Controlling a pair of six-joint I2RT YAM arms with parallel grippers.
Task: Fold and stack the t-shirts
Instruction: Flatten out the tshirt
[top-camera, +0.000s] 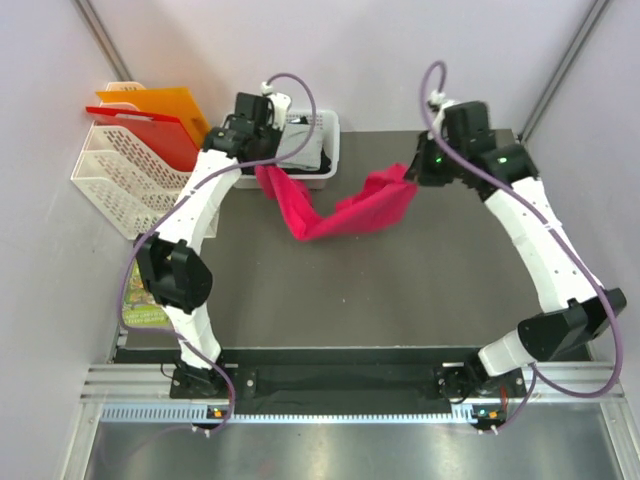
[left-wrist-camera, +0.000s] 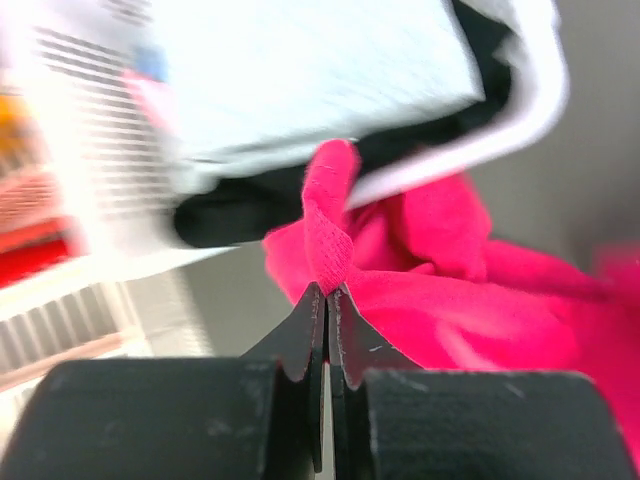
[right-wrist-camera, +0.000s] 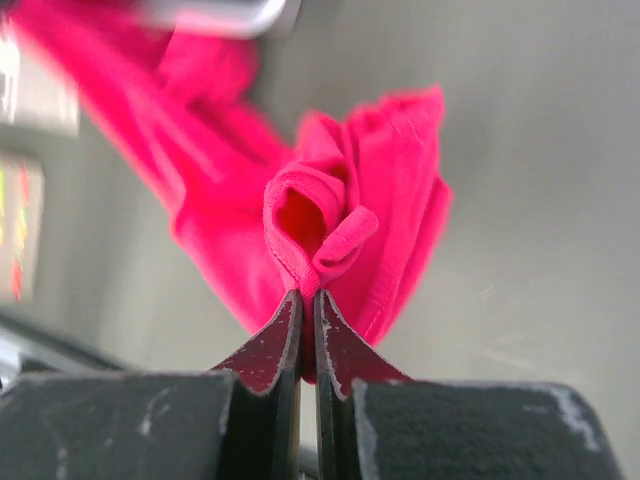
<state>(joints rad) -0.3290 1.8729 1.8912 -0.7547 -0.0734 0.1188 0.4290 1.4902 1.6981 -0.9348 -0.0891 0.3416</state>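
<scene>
The pink-red t-shirt (top-camera: 345, 210) hangs slack between my two grippers above the dark table, sagging to the mat in the middle. My left gripper (top-camera: 262, 168) is shut on one bunched edge of it (left-wrist-camera: 330, 230), just in front of the white basket. My right gripper (top-camera: 412, 172) is shut on another hemmed edge (right-wrist-camera: 312, 250) at the far right. The grey t-shirt (left-wrist-camera: 310, 80) and the black t-shirt (left-wrist-camera: 240, 215) lie in the white basket (top-camera: 318, 178) behind the left gripper.
A white mesh rack (top-camera: 125, 175) holding orange and red plastic folders (top-camera: 150, 112) stands at the far left. A green printed card (top-camera: 140, 300) lies at the table's left edge. Walls close in on both sides.
</scene>
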